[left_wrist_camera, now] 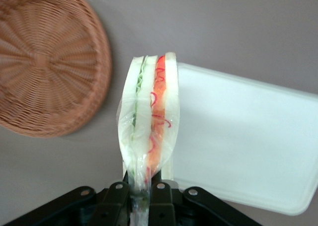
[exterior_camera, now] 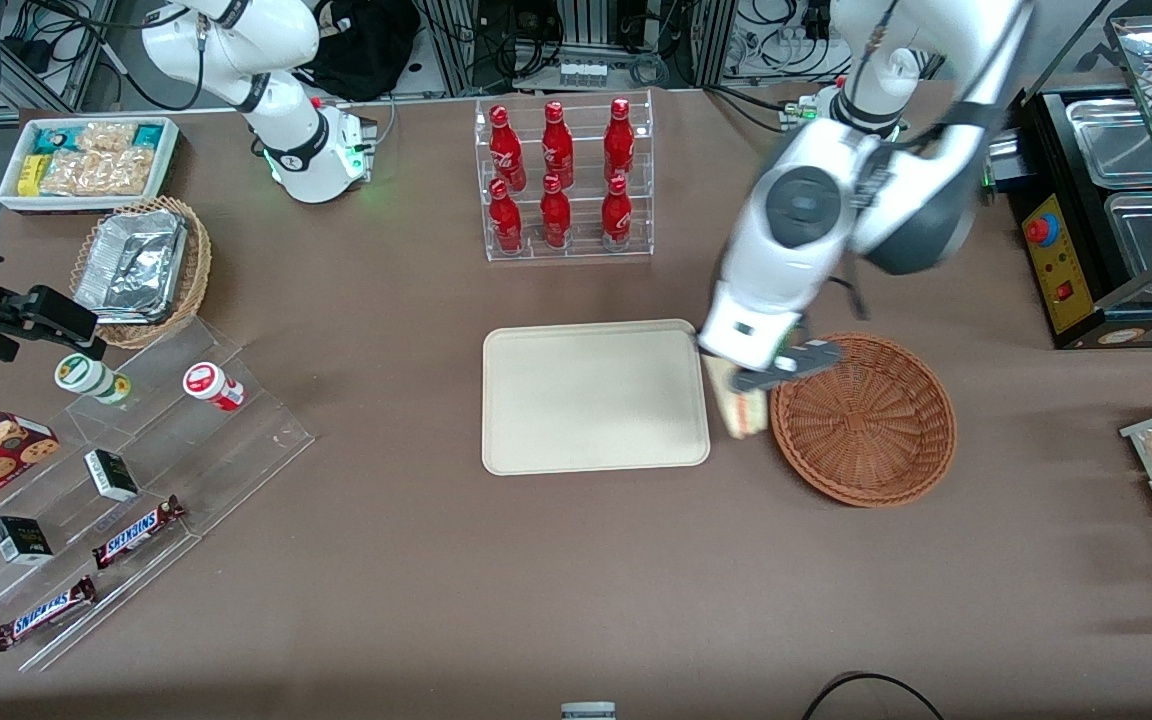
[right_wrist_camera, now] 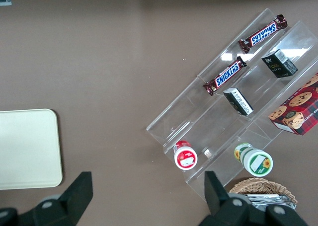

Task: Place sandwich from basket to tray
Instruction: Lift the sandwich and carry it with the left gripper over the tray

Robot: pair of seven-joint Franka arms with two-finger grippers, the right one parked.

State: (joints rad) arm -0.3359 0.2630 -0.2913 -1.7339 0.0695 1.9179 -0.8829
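Note:
My left gripper (exterior_camera: pixel 748 378) (left_wrist_camera: pixel 140 188) is shut on the sandwich (exterior_camera: pixel 744 410) (left_wrist_camera: pixel 149 114), a plastic-wrapped wedge of white bread with green and red-orange filling. It hangs in the air between the reddish-brown wicker basket (exterior_camera: pixel 864 418) (left_wrist_camera: pixel 47 62) and the cream-white tray (exterior_camera: pixel 594 396) (left_wrist_camera: pixel 243 141), over the tray's edge nearest the basket. Nothing lies in the basket or on the tray. The fingers (left_wrist_camera: pixel 115 196) pinch the wrapper's tail.
A clear rack of red bottles (exterior_camera: pixel 564 178) stands farther from the front camera than the tray. Toward the parked arm's end are a clear stepped display (exterior_camera: pixel 106 480) with snack bars and cups, a tan basket of foil containers (exterior_camera: pixel 141 268) and a white bin of packets (exterior_camera: pixel 86 160). A hot-food machine (exterior_camera: pixel 1106 200) stands at the working arm's end.

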